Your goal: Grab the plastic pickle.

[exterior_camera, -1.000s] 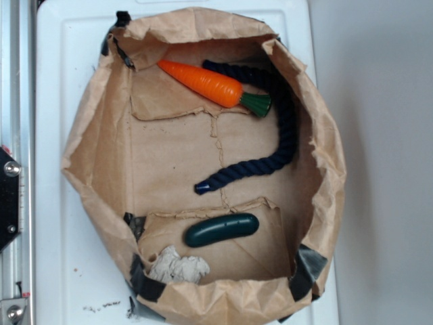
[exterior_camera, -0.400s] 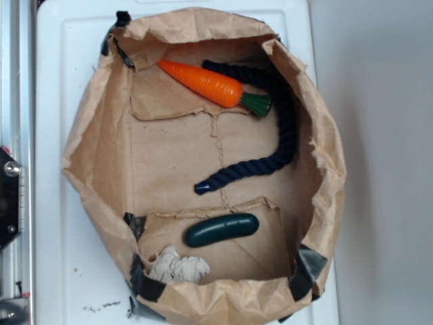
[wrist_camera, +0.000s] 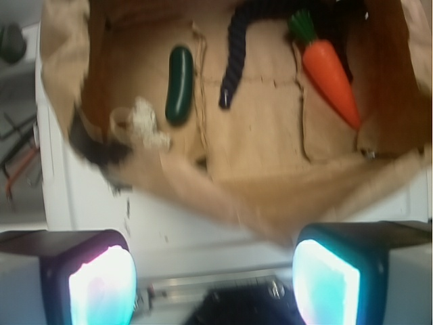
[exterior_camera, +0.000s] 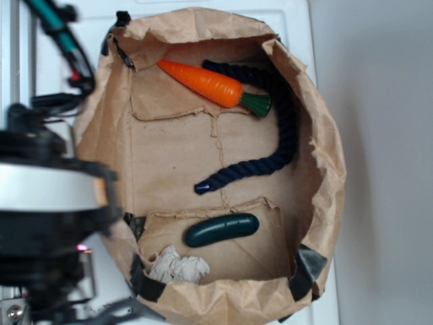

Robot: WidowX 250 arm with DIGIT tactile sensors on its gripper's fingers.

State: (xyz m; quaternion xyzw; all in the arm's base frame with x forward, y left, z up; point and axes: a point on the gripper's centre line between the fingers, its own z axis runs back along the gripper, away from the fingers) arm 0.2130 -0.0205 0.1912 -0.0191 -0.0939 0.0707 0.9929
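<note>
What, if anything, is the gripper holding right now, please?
Nothing: the gripper is open and empty, and the dark green plastic pickle lies untouched in the brown paper bag.

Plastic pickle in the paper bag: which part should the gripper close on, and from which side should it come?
Grip the plastic pickle across its narrow middle, coming straight down from above. It lies flat on the paper bag floor, with a crumpled paper wad near one end. The gripper is open, outside the bag.
</note>
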